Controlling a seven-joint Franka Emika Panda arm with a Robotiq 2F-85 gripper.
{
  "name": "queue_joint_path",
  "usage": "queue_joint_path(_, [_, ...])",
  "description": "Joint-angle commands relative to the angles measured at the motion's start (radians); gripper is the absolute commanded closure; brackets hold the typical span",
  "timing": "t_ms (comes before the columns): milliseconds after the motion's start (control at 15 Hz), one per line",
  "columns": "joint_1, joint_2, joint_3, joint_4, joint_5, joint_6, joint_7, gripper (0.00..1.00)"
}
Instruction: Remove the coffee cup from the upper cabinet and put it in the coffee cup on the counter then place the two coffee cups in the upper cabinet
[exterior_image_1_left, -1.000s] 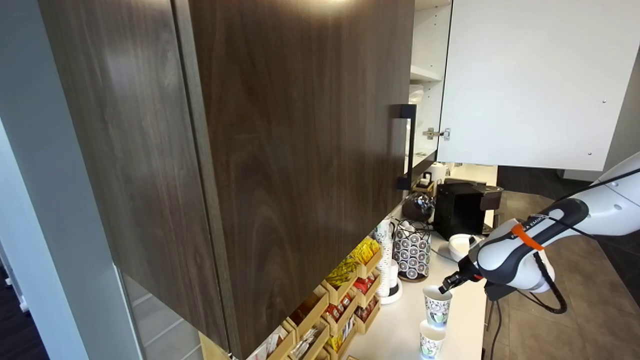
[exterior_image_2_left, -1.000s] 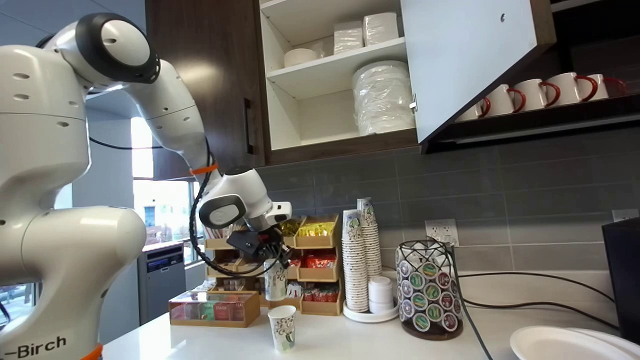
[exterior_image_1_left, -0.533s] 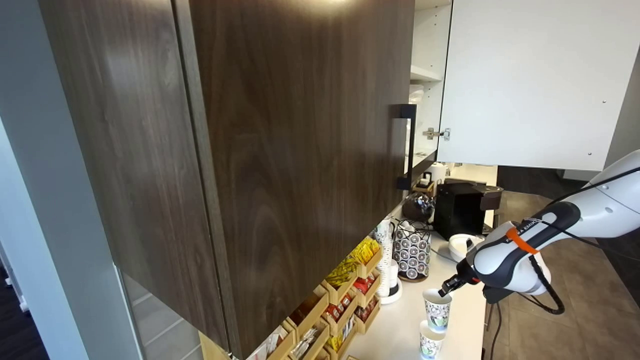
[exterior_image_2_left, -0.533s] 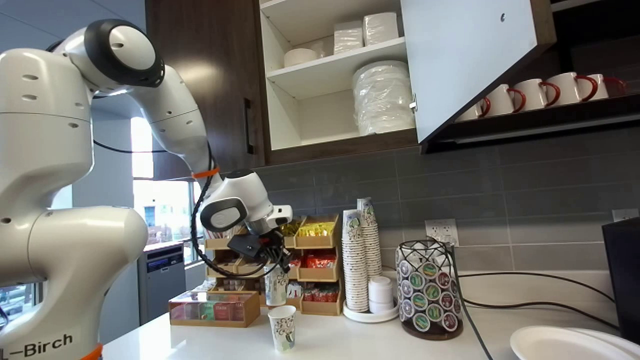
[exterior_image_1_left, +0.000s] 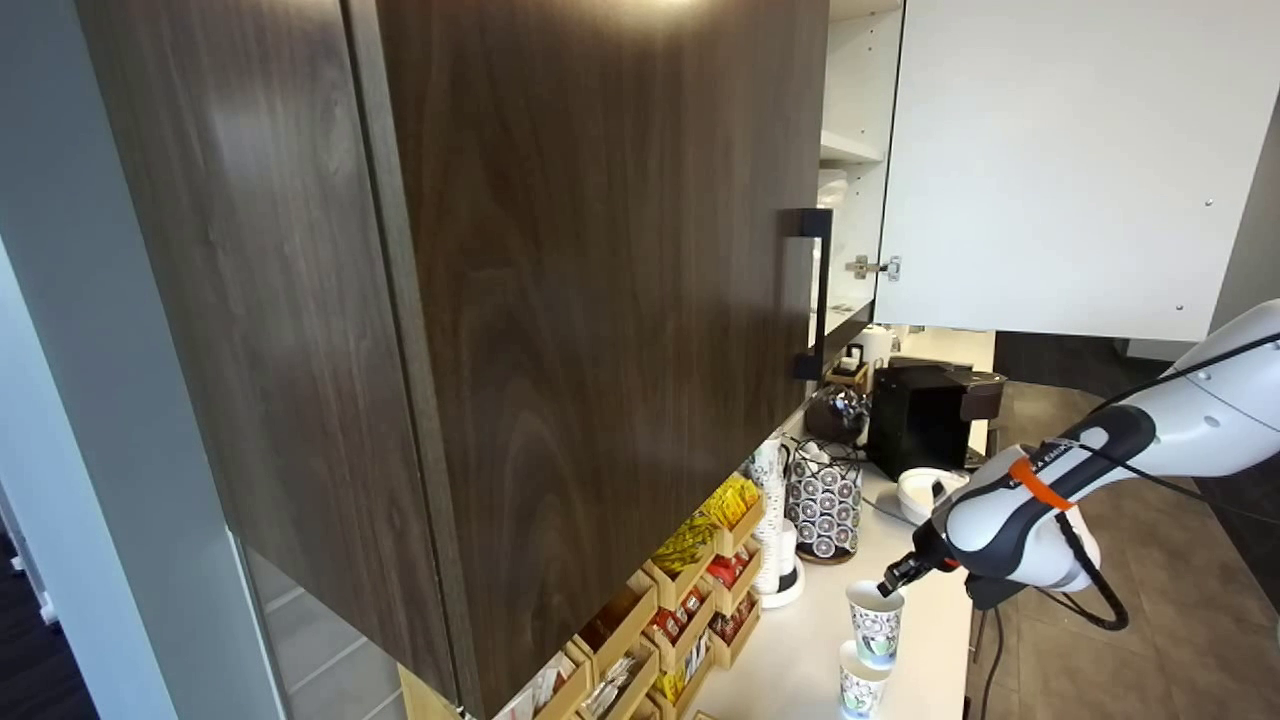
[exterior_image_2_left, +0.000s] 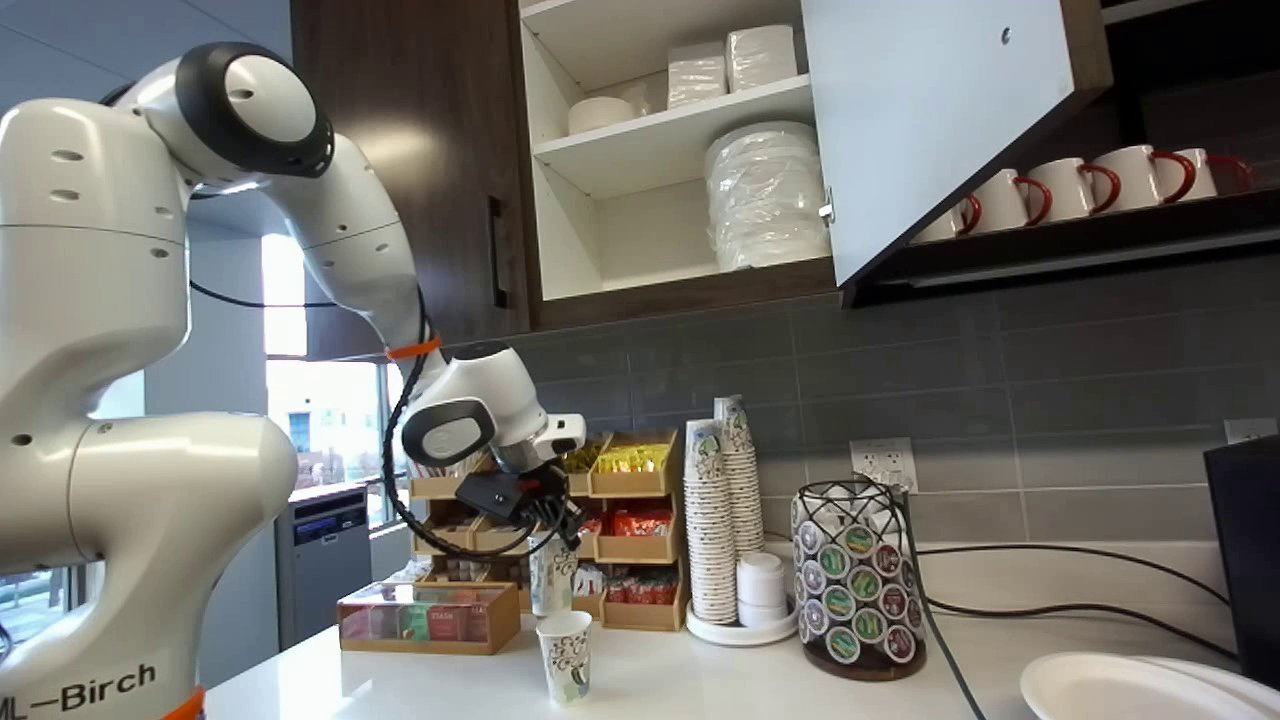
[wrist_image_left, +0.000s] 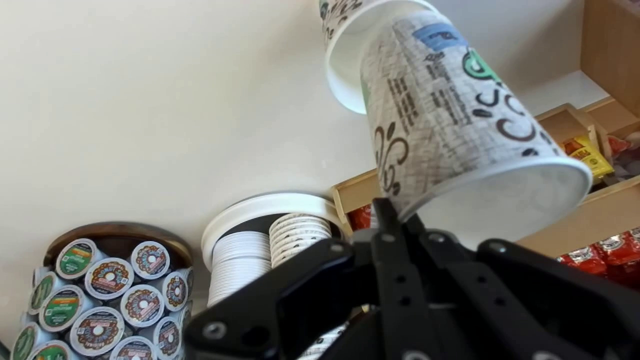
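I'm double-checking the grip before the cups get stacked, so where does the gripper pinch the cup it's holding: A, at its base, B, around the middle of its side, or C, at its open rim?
C: in the wrist view the gripper is shut on the wall right at the open rim of the held cup.

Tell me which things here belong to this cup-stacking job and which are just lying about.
For the job:
gripper
held cup
counter cup

Just about:
upper cabinet
cup stacks
coffee pods
sachet box
packet bins
mugs
wrapped stack
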Motion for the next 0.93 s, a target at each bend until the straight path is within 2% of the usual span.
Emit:
queue_joint_path(0, [0.08, 0.018, -0.074, 0.01, 0.03, 0.001, -0.015, 0.99])
queue_joint_path(867, [0.298, -0.005, -0.302, 0.018, 0.013, 0.032, -0.007, 0.99])
